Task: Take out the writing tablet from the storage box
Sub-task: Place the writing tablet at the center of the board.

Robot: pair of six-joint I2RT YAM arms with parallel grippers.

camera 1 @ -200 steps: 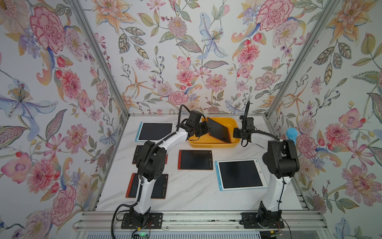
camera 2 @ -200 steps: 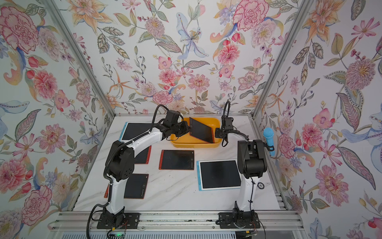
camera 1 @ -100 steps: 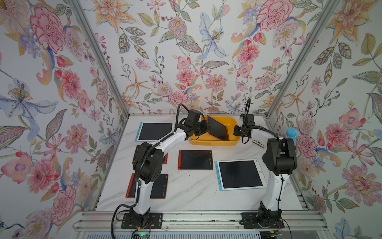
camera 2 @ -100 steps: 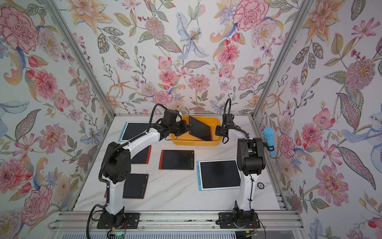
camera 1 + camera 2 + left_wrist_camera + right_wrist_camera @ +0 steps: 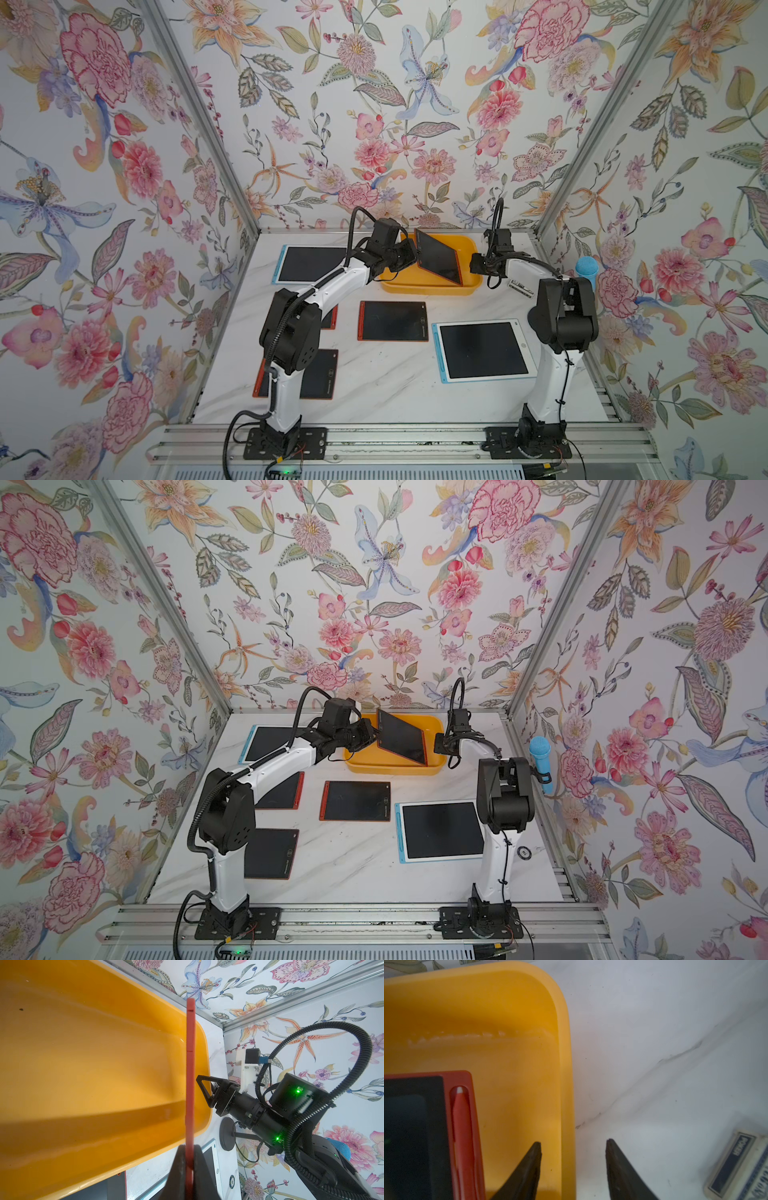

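Observation:
The yellow-orange storage box (image 5: pixel 432 287) (image 5: pixel 395 769) stands at the back of the marble table. A red-framed writing tablet (image 5: pixel 438 262) (image 5: pixel 401 742) leans steeply inside it, one edge lifted. My left gripper (image 5: pixel 413 253) (image 5: pixel 189 1147) is shut on the tablet's red edge (image 5: pixel 190 1064), at the box's left side. My right gripper (image 5: pixel 473 264) (image 5: pixel 573 1142) is open at the box's right rim (image 5: pixel 564 1064), one finger over the inside and one over the table. In the right wrist view the tablet (image 5: pixel 415 1126) shows a red stylus (image 5: pixel 462 1126) in its slot.
Several other tablets lie flat on the table: a red-framed one (image 5: pixel 392 321) in the middle, a large blue-edged one (image 5: pixel 482 350) front right, another blue-edged one (image 5: pixel 309 264) back left. A small printed pack (image 5: pixel 737 1163) lies right of the box. A blue microphone (image 5: pixel 586 270) hangs on the right wall.
My right gripper's jaws have opened at the box's right rim. The left gripper still holds the tablet tilted, raised slightly.

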